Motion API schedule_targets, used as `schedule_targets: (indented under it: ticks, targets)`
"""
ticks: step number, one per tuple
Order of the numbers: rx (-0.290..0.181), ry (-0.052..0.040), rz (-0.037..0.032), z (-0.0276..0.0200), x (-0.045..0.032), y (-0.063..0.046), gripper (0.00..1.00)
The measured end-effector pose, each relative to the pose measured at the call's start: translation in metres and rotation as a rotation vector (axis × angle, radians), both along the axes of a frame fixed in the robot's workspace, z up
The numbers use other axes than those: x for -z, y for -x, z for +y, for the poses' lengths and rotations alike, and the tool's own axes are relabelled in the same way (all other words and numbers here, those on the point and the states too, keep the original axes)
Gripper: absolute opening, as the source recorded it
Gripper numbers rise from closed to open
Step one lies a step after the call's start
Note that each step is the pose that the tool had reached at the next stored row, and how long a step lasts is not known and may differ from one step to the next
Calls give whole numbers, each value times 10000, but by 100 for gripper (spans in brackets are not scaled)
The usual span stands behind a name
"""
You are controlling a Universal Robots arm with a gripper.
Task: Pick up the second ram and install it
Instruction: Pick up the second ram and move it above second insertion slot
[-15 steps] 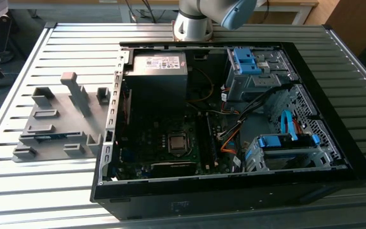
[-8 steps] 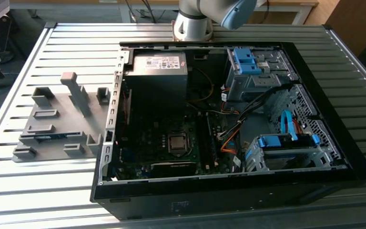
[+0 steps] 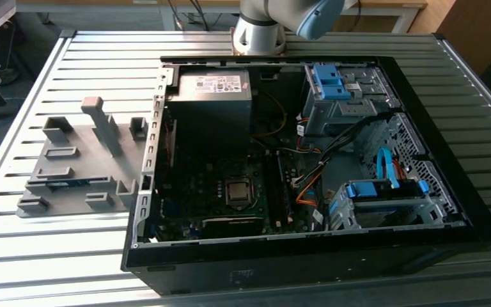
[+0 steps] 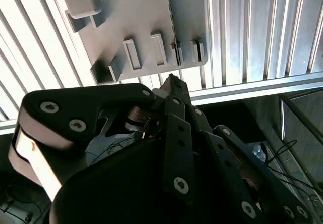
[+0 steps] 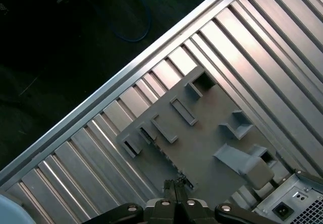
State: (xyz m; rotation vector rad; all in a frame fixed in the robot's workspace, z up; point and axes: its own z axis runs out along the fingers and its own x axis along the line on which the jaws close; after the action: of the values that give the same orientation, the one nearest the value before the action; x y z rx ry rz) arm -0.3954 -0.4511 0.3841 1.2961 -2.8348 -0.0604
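Observation:
The second ram (image 3: 61, 183) looks like a thin blue-green strip lying in a low slot of the grey plastic fixture (image 3: 84, 160) at the exterior view's left, beside the open computer case (image 3: 314, 249). My gripper (image 5: 175, 185) hangs high over that fixture (image 5: 202, 138), its fingers pressed together with nothing between them. In the second wrist view the gripper (image 4: 171, 81) points at the fixture's edge (image 4: 146, 27). On the motherboard, the memory slots (image 3: 280, 192) run just to the right of the CPU socket (image 3: 238, 190).
The slatted aluminium table (image 3: 49, 256) carries both fixture and case. A power supply (image 3: 214, 86) sits at the case's far end, with blue drive-bay clips (image 3: 331, 83) and cables (image 3: 314, 185) on the right. The arm's base (image 3: 258, 35) stands behind the case. The table edge (image 5: 101, 100) drops to a dark floor.

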Motion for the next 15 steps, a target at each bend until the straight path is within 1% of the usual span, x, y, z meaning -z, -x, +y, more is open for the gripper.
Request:
schedule_targets:
  ticks: [4, 6, 15]
  targets:
    - [-327, 0, -1, 0, 5, 0, 11]
    - [-775, 0, -4, 0, 12, 0, 11]
    - [-1432, 0, -13, 0, 23, 0, 11]
